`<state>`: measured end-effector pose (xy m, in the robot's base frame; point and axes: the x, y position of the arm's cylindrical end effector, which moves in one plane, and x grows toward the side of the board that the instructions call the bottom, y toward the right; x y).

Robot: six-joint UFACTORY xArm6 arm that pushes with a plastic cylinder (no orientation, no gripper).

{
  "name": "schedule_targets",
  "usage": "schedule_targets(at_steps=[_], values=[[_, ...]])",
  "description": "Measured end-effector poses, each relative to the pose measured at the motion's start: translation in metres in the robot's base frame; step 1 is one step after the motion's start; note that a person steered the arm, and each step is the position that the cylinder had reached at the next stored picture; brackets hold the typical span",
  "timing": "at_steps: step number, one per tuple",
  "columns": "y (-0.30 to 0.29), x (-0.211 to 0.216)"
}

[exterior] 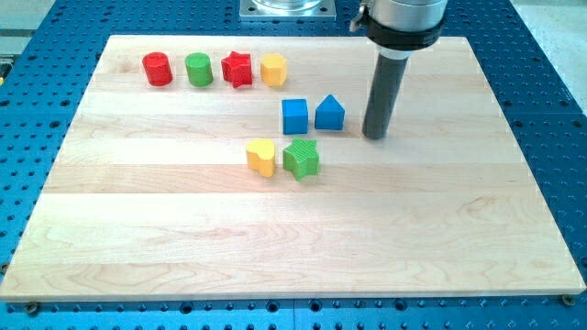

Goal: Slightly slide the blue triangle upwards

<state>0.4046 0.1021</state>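
The blue triangle (329,113) sits on the wooden board (183,229), just right of centre in the upper half. A blue cube (294,116) stands close on its left. My tip (374,136) rests on the board to the right of the blue triangle, a small gap away and slightly lower in the view. The dark rod rises from it toward the view's top.
A row near the view's top holds a red cylinder (157,69), a green cylinder (198,69), a red star (237,69) and a yellow hexagon-like block (273,69). A yellow heart-like block (261,157) and a green star (301,158) lie below the blue blocks.
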Motion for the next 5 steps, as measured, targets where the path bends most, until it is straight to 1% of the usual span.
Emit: schedule_targets(at_steps=[1, 3, 4, 5], values=[[-0.056, 0.0], [-0.064, -0.001], [-0.056, -0.031], [-0.054, -0.049]])
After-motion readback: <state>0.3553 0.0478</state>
